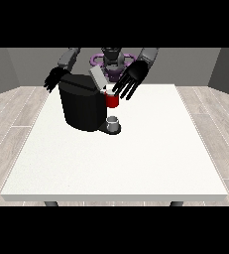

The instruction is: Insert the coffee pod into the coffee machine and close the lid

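While the robot hand at the view's right (pixel 134 77) hangs with its fingers spread and straight, holding nothing, a red thing at the machine (pixel 112 100) sits just below its fingertips. The black machine (pixel 82 105) stands on the white bench (pixel 136 158), its lid (pixel 98 77) tilted up. A grey thing (pixel 113 121) rests on the machine's base, below that hand. The robot hand at the view's left (pixel 54 79) hovers behind the machine, fingers spread downward.
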`<act>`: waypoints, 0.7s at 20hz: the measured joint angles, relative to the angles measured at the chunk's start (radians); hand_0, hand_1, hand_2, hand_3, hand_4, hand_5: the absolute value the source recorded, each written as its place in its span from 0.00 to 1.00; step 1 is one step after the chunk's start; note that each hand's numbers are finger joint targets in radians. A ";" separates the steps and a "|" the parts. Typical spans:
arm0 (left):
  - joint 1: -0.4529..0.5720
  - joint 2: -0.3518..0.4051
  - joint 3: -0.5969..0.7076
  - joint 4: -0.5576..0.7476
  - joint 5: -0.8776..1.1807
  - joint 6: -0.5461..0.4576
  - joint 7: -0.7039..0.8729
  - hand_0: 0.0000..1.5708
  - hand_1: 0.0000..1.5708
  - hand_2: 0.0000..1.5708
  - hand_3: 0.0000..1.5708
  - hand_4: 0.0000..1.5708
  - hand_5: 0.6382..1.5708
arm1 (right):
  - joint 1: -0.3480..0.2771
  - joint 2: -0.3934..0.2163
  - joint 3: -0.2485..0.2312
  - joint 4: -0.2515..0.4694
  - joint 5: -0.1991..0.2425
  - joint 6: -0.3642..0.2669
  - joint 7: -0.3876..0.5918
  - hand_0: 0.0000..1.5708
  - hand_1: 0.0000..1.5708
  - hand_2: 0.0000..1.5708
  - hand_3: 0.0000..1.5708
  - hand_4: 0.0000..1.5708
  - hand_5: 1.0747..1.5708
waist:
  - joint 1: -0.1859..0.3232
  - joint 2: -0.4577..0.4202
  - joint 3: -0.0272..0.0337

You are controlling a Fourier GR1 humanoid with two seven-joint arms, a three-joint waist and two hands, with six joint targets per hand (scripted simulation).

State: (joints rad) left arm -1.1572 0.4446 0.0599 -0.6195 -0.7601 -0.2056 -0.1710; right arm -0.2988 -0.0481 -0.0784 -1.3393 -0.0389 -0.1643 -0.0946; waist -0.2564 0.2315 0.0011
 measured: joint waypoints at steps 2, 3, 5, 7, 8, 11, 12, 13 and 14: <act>0.011 -0.005 0.001 -0.002 0.000 -0.004 0.000 0.00 0.00 0.00 0.00 0.00 1.00 | 0.009 0.008 0.002 0.005 0.002 -0.006 -0.005 0.00 0.00 0.00 0.00 0.25 1.00 | 0.009 -0.013 -0.0003; 0.020 -0.012 0.001 -0.001 0.001 -0.011 0.001 0.00 0.00 0.00 0.00 0.00 1.00 | 0.018 0.008 0.002 0.003 -0.001 -0.004 -0.001 0.00 0.00 0.00 0.00 0.24 1.00 | 0.011 -0.030 -0.0003; 0.031 -0.013 0.003 0.001 -0.001 -0.010 0.003 0.00 0.00 0.00 0.00 0.00 1.00 | 0.015 0.010 0.004 -0.012 -0.004 -0.008 0.022 0.00 0.00 0.00 0.00 0.24 1.00 | 0.012 -0.046 -0.0006; 0.049 -0.022 0.000 -0.007 -0.002 -0.011 0.002 0.00 0.00 0.00 0.00 0.00 1.00 | 0.036 0.006 0.000 -0.010 -0.010 -0.002 0.019 0.00 0.00 0.00 0.00 0.25 1.00 | 0.021 -0.070 -0.0007; 0.061 -0.040 0.002 -0.012 0.002 -0.006 0.010 0.00 0.00 0.00 0.00 0.00 1.00 | 0.050 0.013 0.002 -0.006 -0.011 -0.004 0.010 0.00 0.00 0.00 0.00 0.28 1.00 | 0.027 -0.084 -0.0009; 0.092 -0.054 0.024 -0.022 0.032 -0.021 0.008 0.00 0.00 0.00 0.00 0.00 1.00 | 0.087 0.008 -0.007 0.005 -0.021 0.010 -0.011 0.00 0.00 0.00 0.00 0.27 1.00 | 0.051 -0.120 -0.0007; 0.112 -0.070 0.042 -0.021 0.055 -0.019 0.005 0.00 0.00 0.00 0.00 0.00 1.00 | 0.100 0.009 -0.009 0.002 -0.022 0.007 -0.004 0.00 0.00 0.00 0.00 0.25 1.00 | 0.061 -0.142 -0.0010; 0.121 -0.086 0.065 -0.025 0.082 -0.016 0.005 0.00 0.00 0.00 0.00 0.00 1.00 | 0.105 0.011 -0.015 0.005 -0.028 0.005 -0.005 0.00 0.00 0.00 0.00 0.24 1.00 | 0.075 -0.157 -0.0011; 0.138 -0.102 0.088 -0.023 0.107 -0.009 0.006 0.00 0.00 0.00 0.00 0.05 1.00 | 0.119 0.014 -0.012 0.000 -0.028 0.004 0.003 0.00 0.00 0.00 0.00 0.25 1.00 | 0.080 -0.178 -0.0013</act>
State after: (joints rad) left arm -1.0190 0.3429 0.1476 -0.6430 -0.6528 -0.2143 -0.1647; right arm -0.1802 -0.0343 -0.0905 -1.3391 -0.0668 -0.1608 -0.0917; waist -0.1762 0.0539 -0.0003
